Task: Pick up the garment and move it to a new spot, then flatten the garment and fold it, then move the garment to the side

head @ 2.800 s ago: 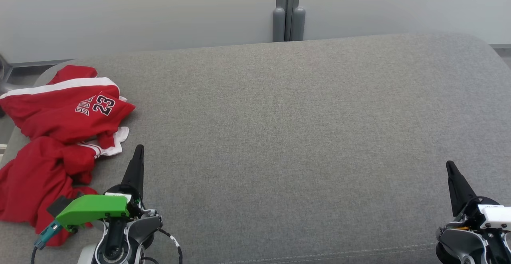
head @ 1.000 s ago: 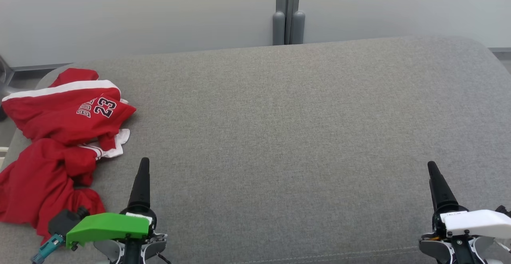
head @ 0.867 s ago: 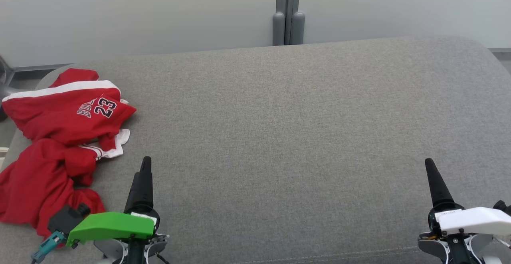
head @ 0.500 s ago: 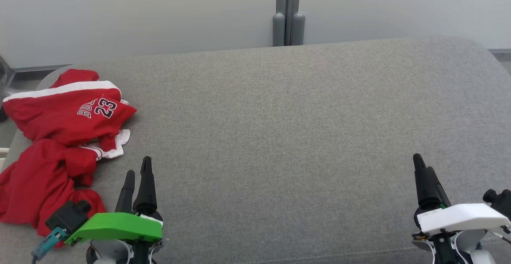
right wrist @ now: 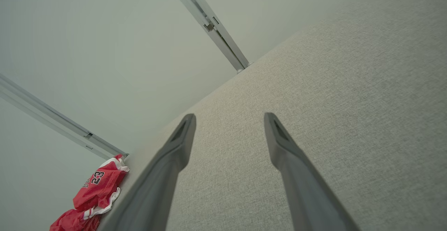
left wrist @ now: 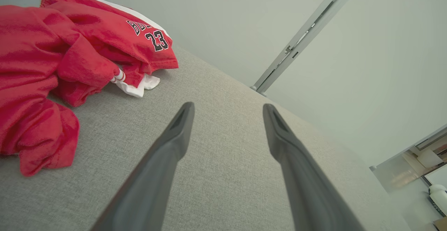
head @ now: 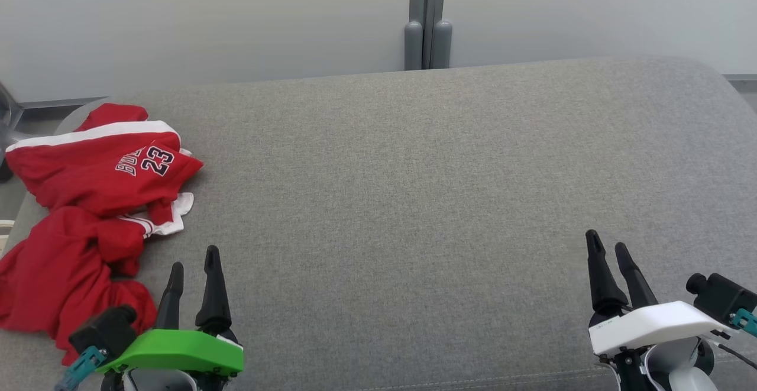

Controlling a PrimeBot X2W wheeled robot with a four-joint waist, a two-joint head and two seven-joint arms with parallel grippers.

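A crumpled red garment (head: 89,202) with white trim and the number 23 lies bunched at the left end of the grey cushion (head: 414,190). My left gripper (head: 193,259) hovers open and empty at the front left, just right of the garment's lower folds. In the left wrist view the garment (left wrist: 52,59) sits to the left of the spread left gripper (left wrist: 227,108). At the front right my right gripper (head: 603,246) is open over bare fabric, far from the garment. The right wrist view shows the right gripper (right wrist: 228,116) wide apart and the garment (right wrist: 94,192) small at lower left.
A pale wall with a grey vertical post (head: 427,15) runs behind the cushion. A stitched seam (head: 473,376) marks the cushion's front edge. The cushion's rounded corners drop off at far left and far right.
Both wrists have rolled, so two fingers of each gripper now show instead of one. The left gripper drew back slightly; the right gripper shifted left. The garment has not moved.
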